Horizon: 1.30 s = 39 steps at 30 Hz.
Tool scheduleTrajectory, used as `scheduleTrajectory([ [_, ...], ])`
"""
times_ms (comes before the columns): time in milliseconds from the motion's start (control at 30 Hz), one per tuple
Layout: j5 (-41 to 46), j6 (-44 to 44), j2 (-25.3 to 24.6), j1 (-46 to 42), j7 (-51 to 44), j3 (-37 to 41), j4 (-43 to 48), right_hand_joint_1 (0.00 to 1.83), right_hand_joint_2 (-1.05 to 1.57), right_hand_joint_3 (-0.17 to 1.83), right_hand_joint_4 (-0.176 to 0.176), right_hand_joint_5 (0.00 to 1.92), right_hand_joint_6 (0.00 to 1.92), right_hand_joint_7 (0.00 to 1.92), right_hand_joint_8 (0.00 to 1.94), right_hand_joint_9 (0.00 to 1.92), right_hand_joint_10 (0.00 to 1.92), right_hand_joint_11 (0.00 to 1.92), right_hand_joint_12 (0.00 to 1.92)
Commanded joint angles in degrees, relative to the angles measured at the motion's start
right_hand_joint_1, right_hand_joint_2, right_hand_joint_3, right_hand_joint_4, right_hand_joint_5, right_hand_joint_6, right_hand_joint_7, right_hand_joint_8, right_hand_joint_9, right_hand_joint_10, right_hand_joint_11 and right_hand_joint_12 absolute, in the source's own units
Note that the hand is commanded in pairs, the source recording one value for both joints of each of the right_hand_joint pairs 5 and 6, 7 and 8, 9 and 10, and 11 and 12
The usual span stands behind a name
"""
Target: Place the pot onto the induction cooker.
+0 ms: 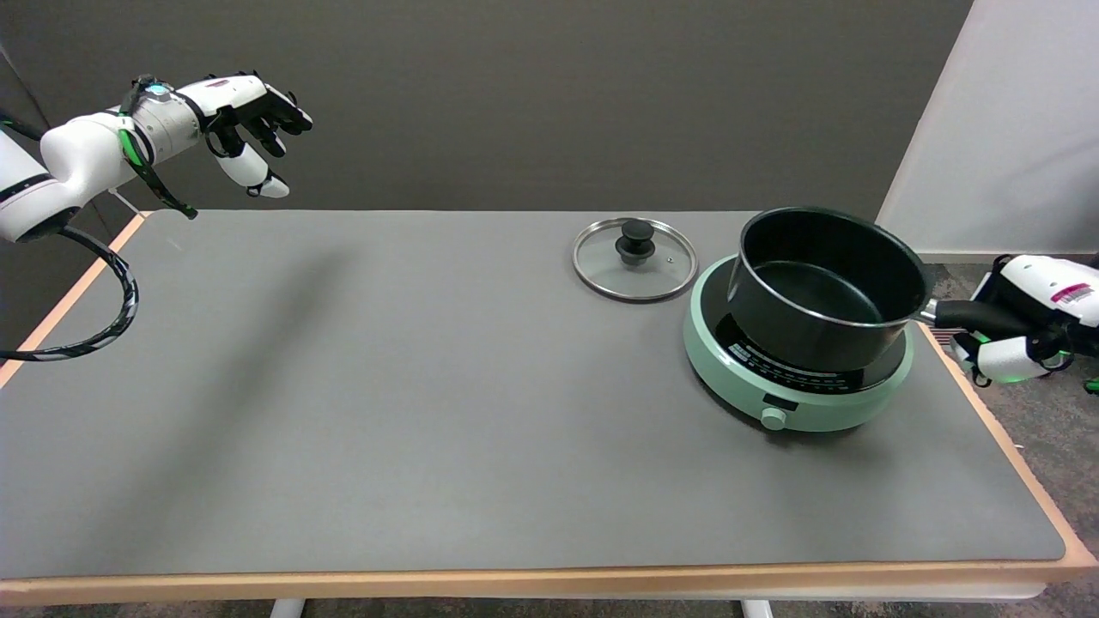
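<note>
Our right hand (1026, 330), at the frame's right edge, grips the handle of one black pot (824, 287) over one green cooker (794, 390); one glass lid (635, 259) lies just left.

The pot (824, 287) covers most of the cooker's (798, 378) black top, leaving only the front strip of its panel visible, and the markings there are too small to read. The right hand (1026, 322) is cut off by the picture's right edge; its fingers wrap the handle (974, 316), hiding the handle's end. Whether the pot's base rests fully flat cannot be told.
</note>
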Motion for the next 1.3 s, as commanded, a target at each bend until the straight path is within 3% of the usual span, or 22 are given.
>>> scheduleTrajectory([
  [33, -5.2, -0.3, 2.0, 4.9, 3.1, -3.2, -4.1, 1.13, 0.92, 1.06, -0.087, 1.78, 1.78, 1.78, 1.78, 1.78, 1.78, 1.78, 1.78],
  [400, -5.3, -0.3, 4.1, 7.8, 3.1, -5.1, -8.6, 1.13, 0.92, 1.06, -0.087, 1.78, 1.78, 1.78, 1.78, 1.78, 1.78, 1.78, 1.78],
  [1300, -5.9, -0.3, 4.3, 8.7, 2.9, -6.4, -9.3, 1.12, 0.92, 1.06, -0.091, 1.76, 1.76, 1.76, 1.76, 1.76, 1.76, 1.76, 1.76],
])
